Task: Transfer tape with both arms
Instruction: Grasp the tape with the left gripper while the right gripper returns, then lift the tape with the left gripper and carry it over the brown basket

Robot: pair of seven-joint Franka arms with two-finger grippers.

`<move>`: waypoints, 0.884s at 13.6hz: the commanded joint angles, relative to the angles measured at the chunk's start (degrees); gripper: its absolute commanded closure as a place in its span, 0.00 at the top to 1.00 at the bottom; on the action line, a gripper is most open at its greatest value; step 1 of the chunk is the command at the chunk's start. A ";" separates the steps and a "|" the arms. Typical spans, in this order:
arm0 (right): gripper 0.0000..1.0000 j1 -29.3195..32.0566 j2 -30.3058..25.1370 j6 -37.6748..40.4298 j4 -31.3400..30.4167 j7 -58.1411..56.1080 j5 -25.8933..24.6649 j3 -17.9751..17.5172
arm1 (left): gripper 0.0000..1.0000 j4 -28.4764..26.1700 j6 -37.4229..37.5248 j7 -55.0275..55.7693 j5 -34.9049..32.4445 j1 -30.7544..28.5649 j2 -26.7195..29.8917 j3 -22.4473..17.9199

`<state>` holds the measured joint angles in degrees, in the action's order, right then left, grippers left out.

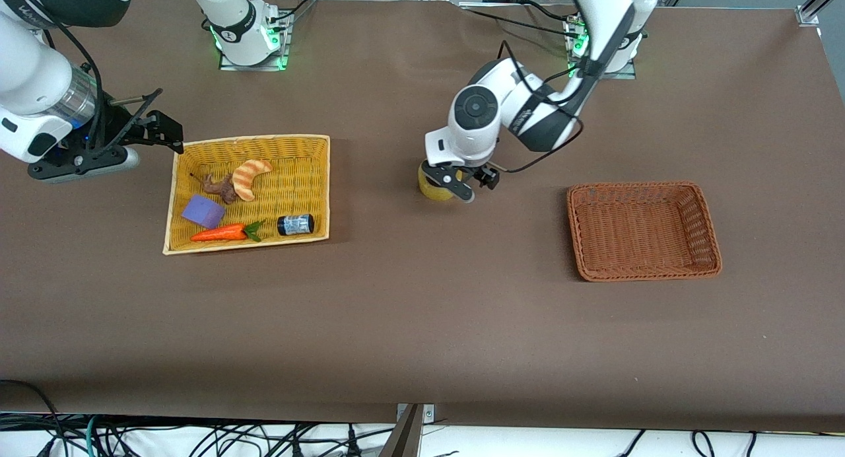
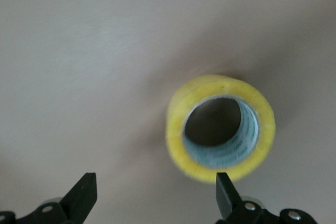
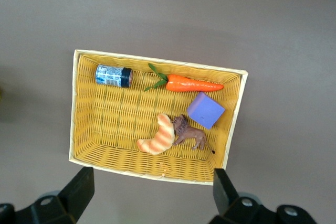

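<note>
The tape (image 1: 430,186), a yellowish roll with a pale core, lies flat on the brown table near its middle, between the two baskets. My left gripper (image 1: 470,183) hangs low right beside it, open. In the left wrist view the tape (image 2: 176,129) sits off toward one fingertip (image 2: 224,187) of the open left gripper (image 2: 155,184), not between the two. My right gripper (image 1: 165,130) waits open over the table next to the yellow basket (image 1: 254,140), holding nothing. The right wrist view shows the right gripper (image 3: 152,178) open above that basket's rim (image 3: 157,176).
The yellow basket holds a croissant (image 1: 249,177), a brown animal toy (image 1: 219,187), a purple block (image 1: 202,211), a carrot (image 1: 221,233) and a small black-capped jar (image 1: 295,224). An empty brown wicker basket (image 1: 703,227) stands toward the left arm's end.
</note>
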<state>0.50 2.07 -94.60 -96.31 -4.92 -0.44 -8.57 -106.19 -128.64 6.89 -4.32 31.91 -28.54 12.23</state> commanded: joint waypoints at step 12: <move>1.00 0.82 -2.77 0.29 -1.51 -0.44 -0.09 0.48 | 0.00 -1.83 -10.33 0.23 -10.71 1.84 -5.40 -0.54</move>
<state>0.64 1.15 -94.59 -96.34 -4.91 -0.48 -7.94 -108.03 -140.03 6.98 -13.38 33.30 -35.11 12.14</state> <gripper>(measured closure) 0.000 0.718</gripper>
